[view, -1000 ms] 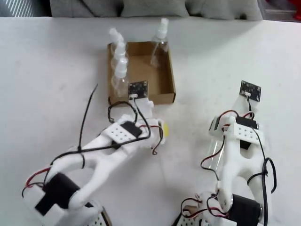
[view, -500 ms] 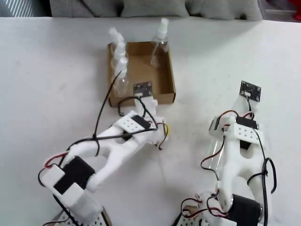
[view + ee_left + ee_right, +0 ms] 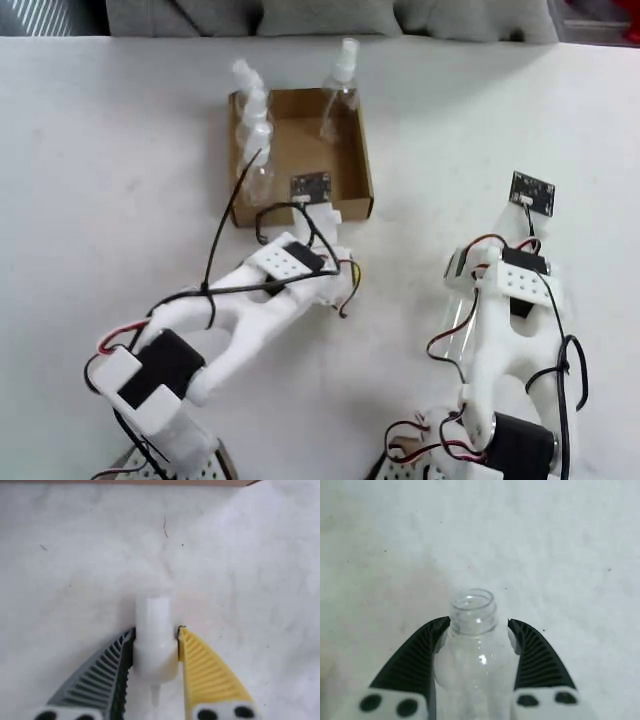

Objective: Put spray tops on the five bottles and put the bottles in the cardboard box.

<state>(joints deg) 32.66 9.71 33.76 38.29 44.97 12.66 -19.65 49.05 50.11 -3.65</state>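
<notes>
White spray top (image 3: 153,652), pinched between the jaws of the left gripper (image 3: 155,629): grey finger touching one flank, yellow finger touching the other, closed on it. Blunt end standing out past the fingertips, thin stem running back between the fingers. Beneath and ahead of the jaws, bare white table (image 3: 240,555). Farther ahead, a strip of brown edge from the cardboard box (image 3: 125,482).

Clear uncapped bottle (image 3: 472,650), clamped at the shoulder by the right gripper (image 3: 479,623), a black finger pressed to each side. Open neck reaching out beyond the tips, over the same white surface.

From the high view, left jaws just short of the near wall of the box (image 3: 357,150). Inside it, beyond those jaws, a row of capped bottles (image 3: 256,135) along one side wall. Another capped bottle (image 3: 342,90) at the far corner opposite. Right jaws and their bottle (image 3: 458,325) well apart from the box, off to the side of the left jaws.
</notes>
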